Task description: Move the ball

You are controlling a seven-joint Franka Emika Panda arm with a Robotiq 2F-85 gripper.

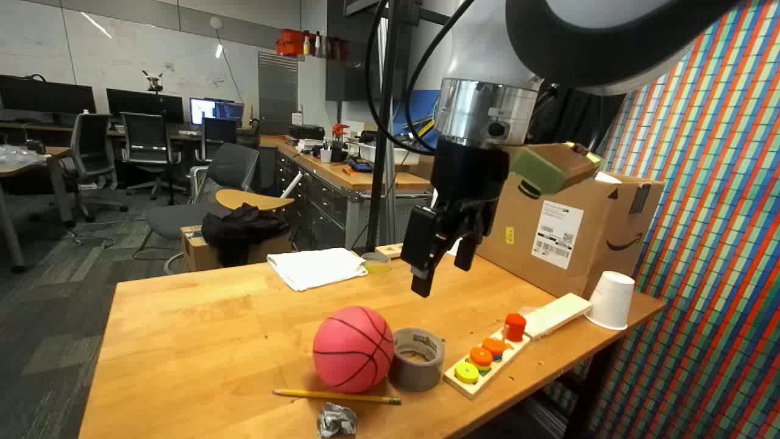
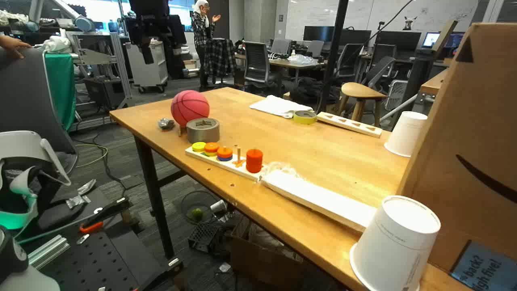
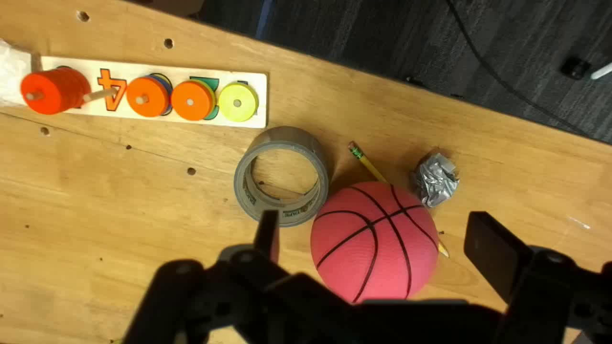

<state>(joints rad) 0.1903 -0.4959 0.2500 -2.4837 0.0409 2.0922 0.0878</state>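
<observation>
A pink ball (image 1: 353, 349) with black basketball lines rests on the wooden table, and it also shows in an exterior view (image 2: 190, 106). In the wrist view the ball (image 3: 375, 243) lies between my two spread fingers, with its lower part hidden by the gripper body. My gripper (image 1: 443, 275) is open and empty, held above the table and the ball; it also shows in the wrist view (image 3: 373, 222). The fingers do not touch the ball.
A grey tape roll (image 1: 417, 360) stands close beside the ball. A pencil (image 1: 335, 397) passes partly under it, near crumpled foil (image 1: 336, 420). A peg board (image 3: 167, 91), white cups (image 2: 395, 242), a cardboard box (image 1: 560, 225) and a white cloth (image 1: 318, 267) are on the table.
</observation>
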